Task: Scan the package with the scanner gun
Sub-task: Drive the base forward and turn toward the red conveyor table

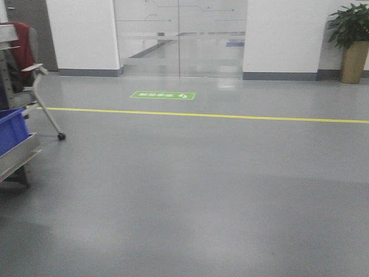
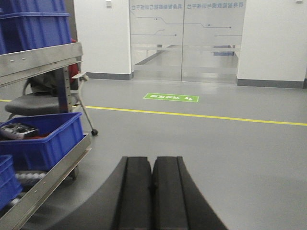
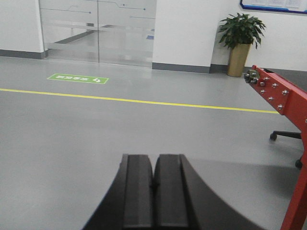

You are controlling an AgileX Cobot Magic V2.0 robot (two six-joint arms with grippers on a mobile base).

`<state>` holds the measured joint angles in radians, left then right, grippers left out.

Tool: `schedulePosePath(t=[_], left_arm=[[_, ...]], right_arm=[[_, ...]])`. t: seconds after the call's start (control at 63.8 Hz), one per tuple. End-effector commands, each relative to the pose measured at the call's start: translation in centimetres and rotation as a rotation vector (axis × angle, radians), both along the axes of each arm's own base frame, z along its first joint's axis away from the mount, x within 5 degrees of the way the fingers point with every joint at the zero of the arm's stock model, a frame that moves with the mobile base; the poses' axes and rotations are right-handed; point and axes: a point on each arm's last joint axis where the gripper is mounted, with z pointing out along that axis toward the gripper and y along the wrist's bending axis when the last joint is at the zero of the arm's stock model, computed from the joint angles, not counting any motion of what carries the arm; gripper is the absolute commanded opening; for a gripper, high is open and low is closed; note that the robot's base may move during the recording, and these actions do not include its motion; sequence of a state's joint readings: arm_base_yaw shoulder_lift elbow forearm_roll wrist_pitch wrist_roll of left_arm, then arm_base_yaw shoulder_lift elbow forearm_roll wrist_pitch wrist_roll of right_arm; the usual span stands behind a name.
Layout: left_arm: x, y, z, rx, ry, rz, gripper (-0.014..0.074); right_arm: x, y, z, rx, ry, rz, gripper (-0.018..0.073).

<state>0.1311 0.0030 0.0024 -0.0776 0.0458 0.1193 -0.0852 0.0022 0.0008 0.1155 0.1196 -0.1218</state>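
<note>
Overall: grey floor (image 1: 184, 196), yellow line (image 1: 230, 116), glass doors (image 1: 180, 37), potted plant (image 1: 351, 40).

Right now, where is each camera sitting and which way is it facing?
Front view: on the robot, facing forward over grey floor to glass doors; blue bin at left; no robot body shows.
Left wrist: above the left jaws, shut, facing forward past a metal rack.
Right wrist: above the right jaws, shut, facing forward; red frame at right.
Shared: all three show the green floor sign and yellow line; front and right wrist share the potted plant.
</note>
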Motion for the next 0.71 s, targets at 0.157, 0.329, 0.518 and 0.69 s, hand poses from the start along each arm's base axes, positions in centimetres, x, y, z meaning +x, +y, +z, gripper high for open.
schedulePosePath(t=[0.157,0.329,0.518,0.69], left_arm=[[-0.05,0.01,0.26,-0.003,-0.023,0.001,-0.0111],[-0.05,0.01,0.26,-0.003,-0.023,0.001,-0.0111],[-0.03,-0.17,0.26,-0.003,-0.023,-0.031,-0.0111],[-0.01,-0.33,0.26,-0.003,-0.023,-0.058,-0.0111]], right_arm=[[-0.02,-0.03,0.25,-0.011,-0.025,-0.004,-0.0153],[-0.02,-0.03,0.25,-0.011,-0.025,-0.004,-0.0153],[-0.02,-0.03,0.25,-0.011,-0.025,-0.004,-0.0153],[-0.02,-0.03,0.25,-0.011,-0.025,-0.004,-0.0153]])
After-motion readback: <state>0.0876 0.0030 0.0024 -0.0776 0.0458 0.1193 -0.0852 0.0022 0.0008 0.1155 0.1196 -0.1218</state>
